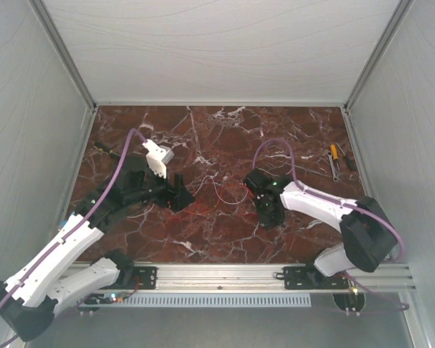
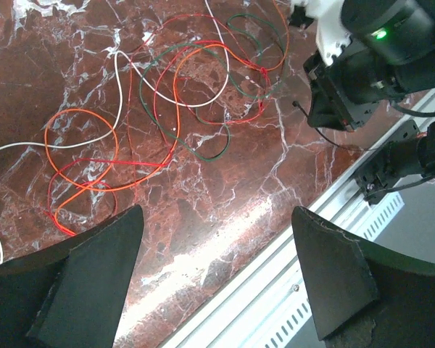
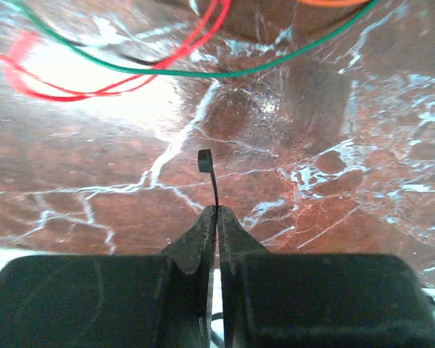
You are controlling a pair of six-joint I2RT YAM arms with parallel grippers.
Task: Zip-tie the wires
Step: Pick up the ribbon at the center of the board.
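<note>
Right fingers (image 3: 196,246): pinched together on the zip tie (image 3: 211,184), its square head poking out ahead, low over the counter (image 3: 333,217).
Left fingers (image 2: 94,275): spread wide, gripping nothing (we saw only counter between them).
Wires (image 2: 175,109): loose red, orange, white and green loops lay just beyond the tie's head.
Step, we judged: lift the zip tie first, then hand it over to the left gripper.

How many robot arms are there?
2. The left arm reaches in from the left, jaws open; the right arm from the right, jaws shut on the zip tie. None seem hidden.
</note>
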